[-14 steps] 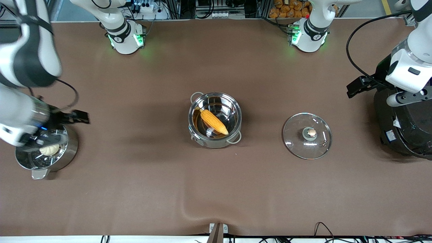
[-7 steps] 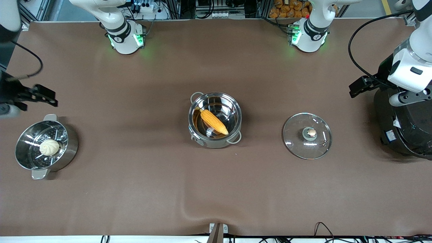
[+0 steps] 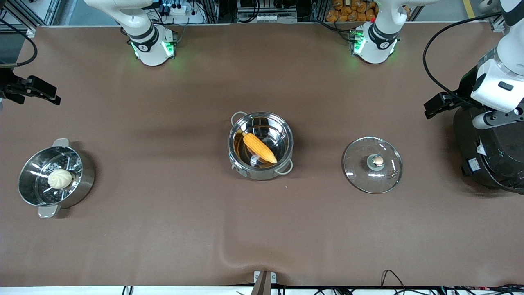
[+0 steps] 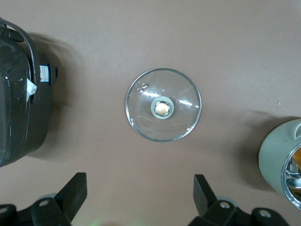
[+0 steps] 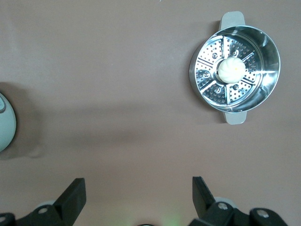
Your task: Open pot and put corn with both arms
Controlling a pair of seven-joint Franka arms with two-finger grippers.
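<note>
Pot (image 3: 260,145) open, frame centre; corn (image 3: 259,148) inside; lid (image 3: 373,164) flat on worktop (image 3: 163,229) beside it. Task looks done. Left claw (image 4: 140,200), right claw (image 5: 139,197) both spread wide, empty, at frame edges.

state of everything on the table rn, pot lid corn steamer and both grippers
pot: open, upright, holds the corn
corn: lying inside the pot
lid: off, flat on the table beside the pot, knob up
steamer pot: uncovered, a bun on its insert
bun: resting on the insert
rice cooker: closed
left gripper: open, empty, above the lid
right gripper: open, empty, over bare table
</note>
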